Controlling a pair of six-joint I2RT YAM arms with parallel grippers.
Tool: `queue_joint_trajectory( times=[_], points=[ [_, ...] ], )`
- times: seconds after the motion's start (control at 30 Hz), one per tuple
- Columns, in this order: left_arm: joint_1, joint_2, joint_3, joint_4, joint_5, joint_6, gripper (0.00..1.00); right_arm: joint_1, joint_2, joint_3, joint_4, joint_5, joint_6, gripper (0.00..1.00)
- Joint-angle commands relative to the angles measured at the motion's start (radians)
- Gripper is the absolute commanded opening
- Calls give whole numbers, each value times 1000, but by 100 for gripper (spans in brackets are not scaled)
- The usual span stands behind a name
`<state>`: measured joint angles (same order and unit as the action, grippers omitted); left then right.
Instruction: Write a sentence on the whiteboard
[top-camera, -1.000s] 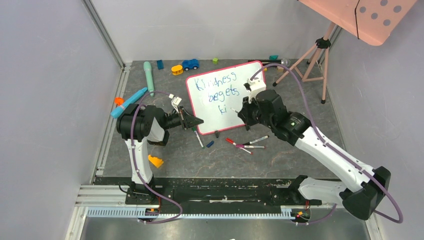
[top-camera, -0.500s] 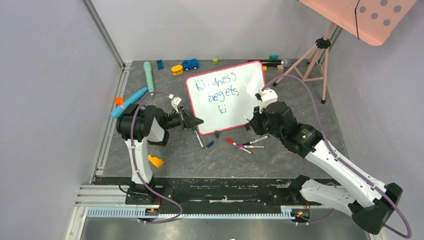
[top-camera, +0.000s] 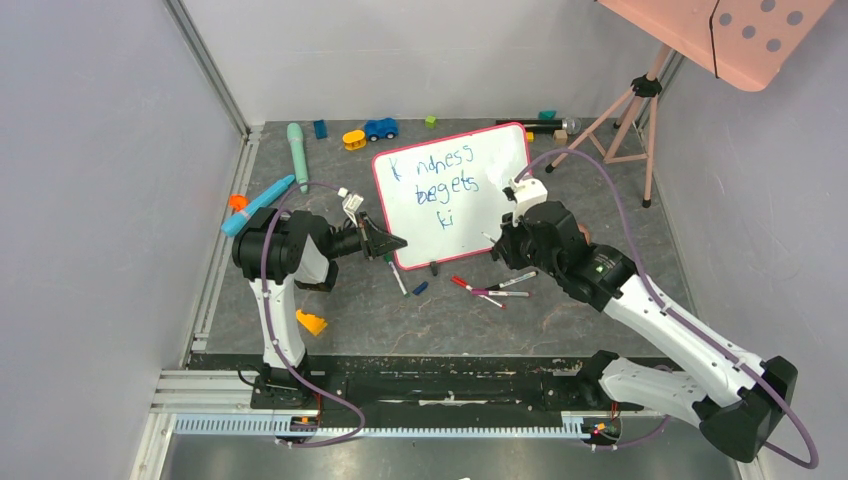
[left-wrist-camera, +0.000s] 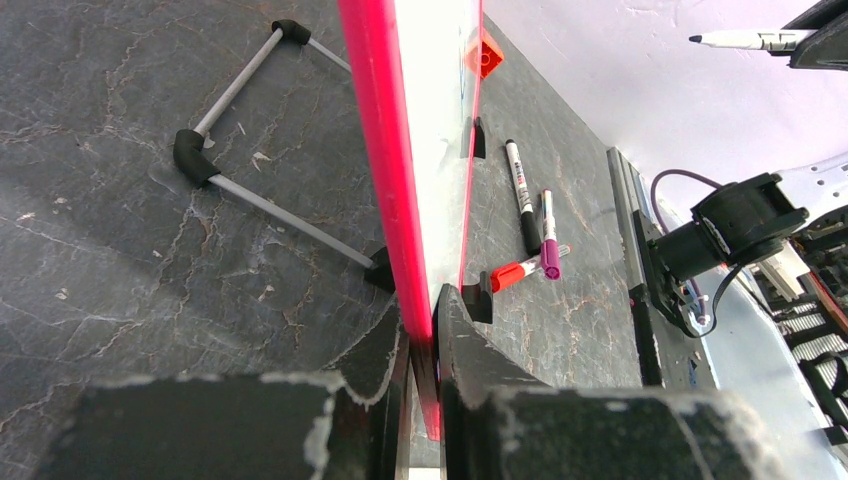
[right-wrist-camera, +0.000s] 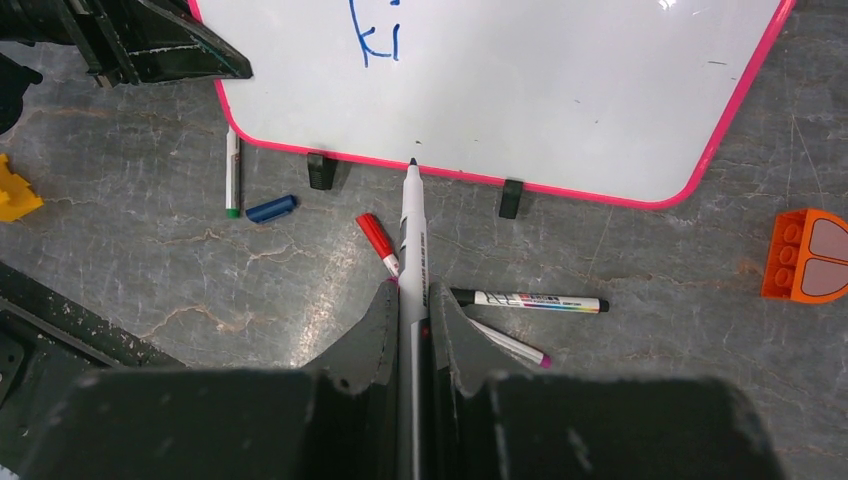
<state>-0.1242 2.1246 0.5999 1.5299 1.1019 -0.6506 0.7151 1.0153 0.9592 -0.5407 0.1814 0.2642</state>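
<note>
The whiteboard (top-camera: 480, 160) with its pink-red frame stands tilted on black clip feet at mid table. Blue writing (top-camera: 448, 190) on it reads "Kindness begets ki" in three lines. My left gripper (top-camera: 392, 243) is shut on the board's lower left corner; the left wrist view shows the frame (left-wrist-camera: 385, 150) edge-on between the jaws (left-wrist-camera: 428, 330). My right gripper (top-camera: 500, 240) is shut on a white marker (right-wrist-camera: 411, 235), tip pointing at the board's lower edge (right-wrist-camera: 450, 172), a little off the surface. The "ki" (right-wrist-camera: 376, 38) shows in the right wrist view.
Loose markers (top-camera: 498, 287) and a blue cap (top-camera: 420, 288) lie in front of the board, a green-tipped marker (top-camera: 396, 275) near the left gripper. Toys line the back: teal tube (top-camera: 297, 152), blue car (top-camera: 380, 128), yellow piece (top-camera: 354, 139). A tripod (top-camera: 625, 115) stands back right. An orange block (top-camera: 311, 322) lies near the left base.
My right arm drew back from the board's face to the lower right, then edged slightly back toward it, marker still held. The left gripper kept its hold on the corner.
</note>
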Motion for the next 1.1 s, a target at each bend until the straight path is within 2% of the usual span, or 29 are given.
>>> queue_joint_trajectory(
  times=[0.0, 0.73, 1.07],
  points=[
    [21, 54, -8, 27, -116, 145, 3, -2, 7, 54, -1, -4, -29, 0],
    [21, 54, -9, 27, -134, 140, 3, -4, 71, 6, 79, 39, -119, 0],
    [23, 59, -2, 27, -130, 130, 3, -4, 196, 46, 163, -12, -170, 0]
  ],
)
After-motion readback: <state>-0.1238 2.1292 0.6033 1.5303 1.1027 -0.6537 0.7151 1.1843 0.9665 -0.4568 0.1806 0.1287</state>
